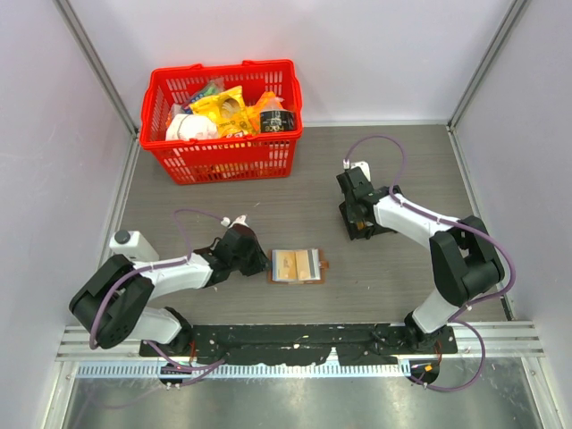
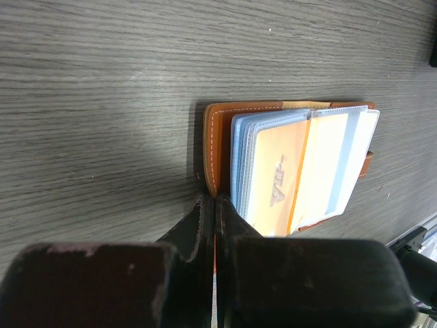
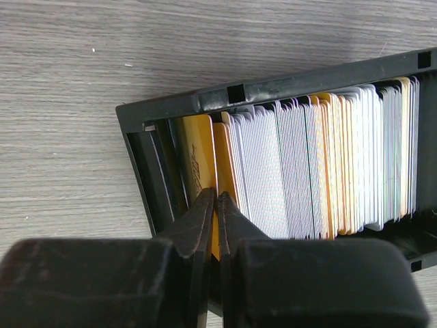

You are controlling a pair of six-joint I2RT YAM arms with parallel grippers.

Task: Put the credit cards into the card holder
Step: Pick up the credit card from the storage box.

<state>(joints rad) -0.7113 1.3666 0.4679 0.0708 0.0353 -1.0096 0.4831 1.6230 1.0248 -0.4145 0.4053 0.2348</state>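
Stitched brown leather card holder, glossy plastic sleeves, matt woodgrain table

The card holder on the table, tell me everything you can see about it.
The card holder is a small brown leather-look wallet with pale stitching, lying open flat on the grey wood-grain table between the two arms. Inside are clear plastic sleeves over orange and light blue; one orange face reads VIP. A small brown tab sticks out on one side. The left end effector, fingers together, rests against its edge. The right arm is away at a black box.
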